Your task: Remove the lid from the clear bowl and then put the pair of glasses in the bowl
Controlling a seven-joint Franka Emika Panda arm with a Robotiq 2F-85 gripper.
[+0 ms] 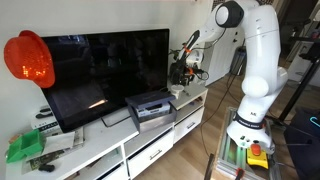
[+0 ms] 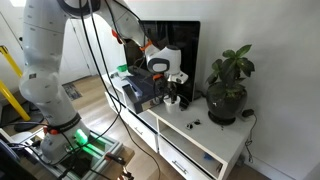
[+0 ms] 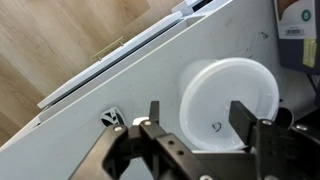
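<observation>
Your hand point(image 3: 198, 118) is open, fingers wide apart, hanging approx. above the clear bowl point(image 3: 228, 95). The bowl stands on the white worktop point(image 3: 140, 85), near its edge.

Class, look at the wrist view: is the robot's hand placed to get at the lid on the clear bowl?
Probably yes. The hand is open over the lid, with nothing between them, though the lid sits off-centre between the fingers.

clear bowl point(image 3: 228, 100) | whitish, round, apparently lidded | upright on white cabinet point(image 3: 150, 82)
</observation>
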